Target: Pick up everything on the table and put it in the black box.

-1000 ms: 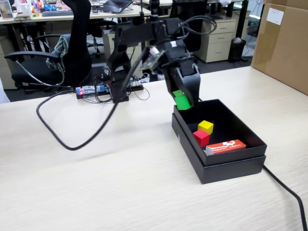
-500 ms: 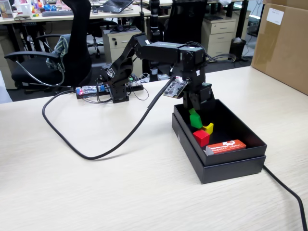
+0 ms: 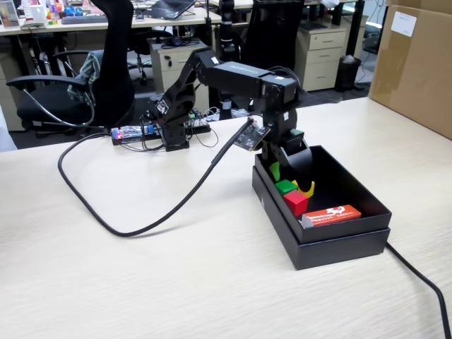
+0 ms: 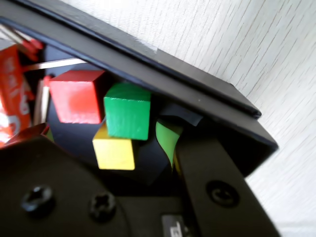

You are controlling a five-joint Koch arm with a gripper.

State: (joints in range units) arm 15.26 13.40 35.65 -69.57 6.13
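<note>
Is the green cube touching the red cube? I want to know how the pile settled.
Touching: in the wrist view the green cube meets the red cube along one edge, with no gap between them.

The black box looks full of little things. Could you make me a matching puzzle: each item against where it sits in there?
Items:
1. small green cube
2. small red cube
3. small yellow cube
4. flat orange-red packet

Places, inside the shallow black cardboard box:
A. under the green cube's edge in the wrist view
B. at the box's near end in the fixed view
C. by the box's wall, beside red
D. between packet and green

Pairs: 1-C, 2-D, 3-A, 4-B
</note>
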